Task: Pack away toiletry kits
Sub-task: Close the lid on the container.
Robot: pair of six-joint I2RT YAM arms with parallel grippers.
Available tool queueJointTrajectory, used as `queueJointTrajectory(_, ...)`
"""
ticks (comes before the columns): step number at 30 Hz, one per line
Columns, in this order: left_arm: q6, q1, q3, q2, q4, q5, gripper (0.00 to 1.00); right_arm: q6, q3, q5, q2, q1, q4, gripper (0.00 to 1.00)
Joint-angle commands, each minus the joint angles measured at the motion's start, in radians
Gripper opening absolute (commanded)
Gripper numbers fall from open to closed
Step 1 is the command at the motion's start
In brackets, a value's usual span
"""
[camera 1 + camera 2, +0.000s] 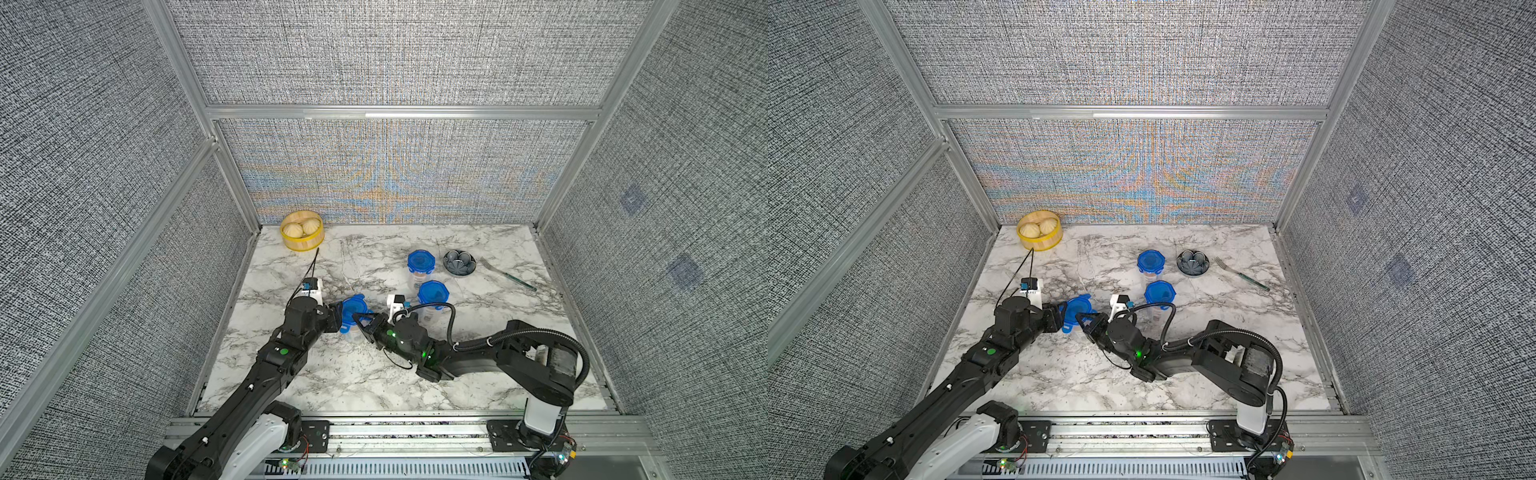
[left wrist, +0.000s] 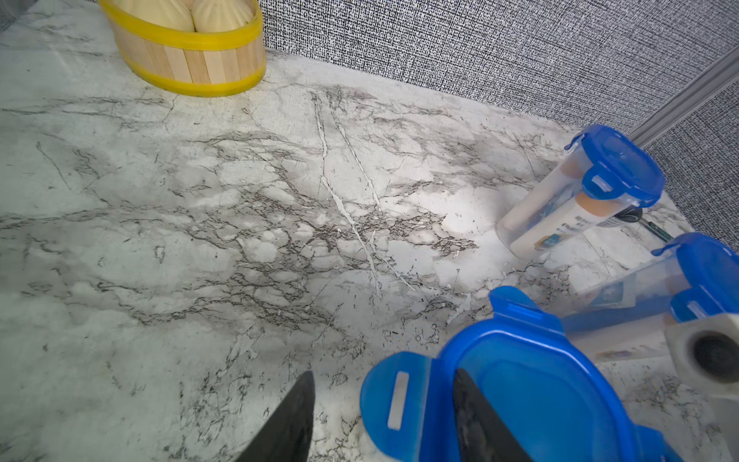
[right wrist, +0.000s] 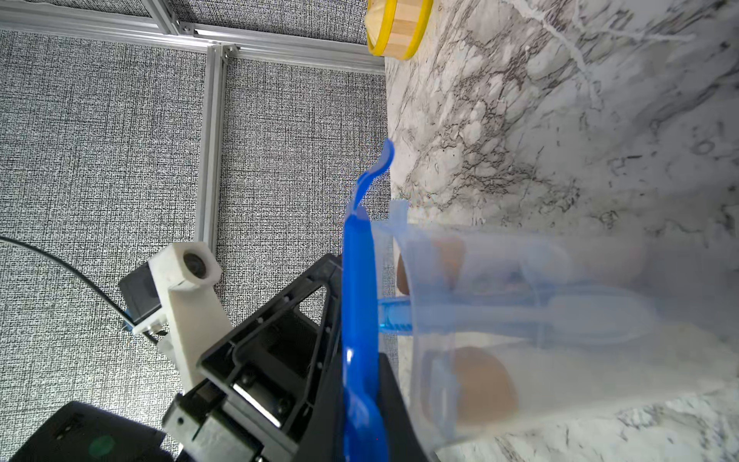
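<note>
A clear cup (image 1: 351,333) with a blue lid (image 1: 353,309) stands mid-table between both grippers; its tabs stick outward. Through its wall (image 3: 520,320) I see orange caps and a blue toothbrush. My right gripper (image 1: 358,319) (image 3: 360,384) is shut on the rim of that lid (image 3: 358,288). From the other side my left gripper (image 1: 338,313) (image 2: 383,374) is open, one finger on top of the lid (image 2: 520,392), the other off it, with a lid tab in the gap. Two more cups (image 1: 421,262) (image 1: 433,293) with blue lids on stand behind and to the right.
A yellow steamer basket (image 1: 302,230) with buns sits at the back left corner. A dark grey flower-shaped dish (image 1: 459,262) and a fork (image 1: 507,274) lie at the back right. Fabric walls enclose three sides.
</note>
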State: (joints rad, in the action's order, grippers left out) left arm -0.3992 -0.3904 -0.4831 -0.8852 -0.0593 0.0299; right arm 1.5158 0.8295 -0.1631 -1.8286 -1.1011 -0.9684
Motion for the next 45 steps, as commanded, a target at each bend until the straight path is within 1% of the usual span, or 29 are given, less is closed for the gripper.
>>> queueJointTrajectory(1, 0.024, 0.001, 0.001, -0.005, -0.027, 0.019, 0.53, -0.022, -0.009, -0.019, 0.014, -0.005, 0.011, 0.17)
queueJointTrajectory(5, 0.021, 0.001, 0.006, 0.002, -0.031, 0.041, 0.51, -0.082, -0.014, -0.04, 0.07, -0.014, 0.08, 0.33)
queueJointTrajectory(7, 0.022, 0.001, 0.005, 0.011, -0.033, 0.042, 0.51, -0.105, -0.02, -0.054, 0.099, -0.021, 0.115, 0.36)
queueJointTrajectory(11, 0.027, 0.001, -0.001, 0.019, -0.028, 0.025, 0.51, -0.115, -0.05, -0.089, 0.143, -0.025, 0.161, 0.38)
queueJointTrajectory(13, 0.028, 0.001, -0.003, 0.014, -0.019, 0.001, 0.51, -0.112, -0.065, -0.105, 0.162, -0.028, 0.191, 0.4)
queueJointTrajectory(18, 0.044, 0.001, -0.009, -0.005, 0.003, -0.064, 0.51, -0.136, -0.103, -0.162, 0.225, -0.042, 0.273, 0.49)
queueJointTrajectory(24, 0.057, 0.0, -0.029, -0.017, -0.008, -0.084, 0.51, -0.214, -0.111, -0.202, 0.288, -0.05, 0.362, 0.5)
queueJointTrajectory(30, 0.073, -0.001, -0.058, 0.015, -0.045, -0.062, 0.63, -0.259, -0.134, -0.212, 0.323, -0.051, 0.391, 0.5)
queueJointTrajectory(34, 0.09, -0.004, -0.094, 0.034, -0.078, -0.047, 0.71, -0.306, -0.169, -0.248, 0.393, -0.052, 0.43, 0.51)
queueJointTrajectory(36, 0.11, -0.024, -0.114, 0.04, -0.094, -0.048, 0.74, -0.351, -0.181, -0.266, 0.445, -0.051, 0.48, 0.54)
queueJointTrajectory(38, 0.132, -0.071, -0.131, 0.041, -0.115, -0.079, 0.75, -0.416, -0.183, -0.289, 0.501, -0.048, 0.558, 0.6)
queueJointTrajectory(40, 0.146, -0.122, -0.151, 0.034, -0.157, -0.086, 0.75, -0.468, -0.185, -0.286, 0.564, -0.034, 0.651, 0.65)
queueJointTrajectory(42, 0.159, -0.181, -0.182, 0.021, -0.232, -0.05, 0.75, -0.527, -0.181, -0.254, 0.635, 0.002, 0.753, 0.69)
queueJointTrajectory(45, 0.167, -0.257, -0.242, -0.003, -0.365, 0.039, 0.75, -0.617, -0.157, -0.123, 0.737, 0.116, 0.9, 0.71)
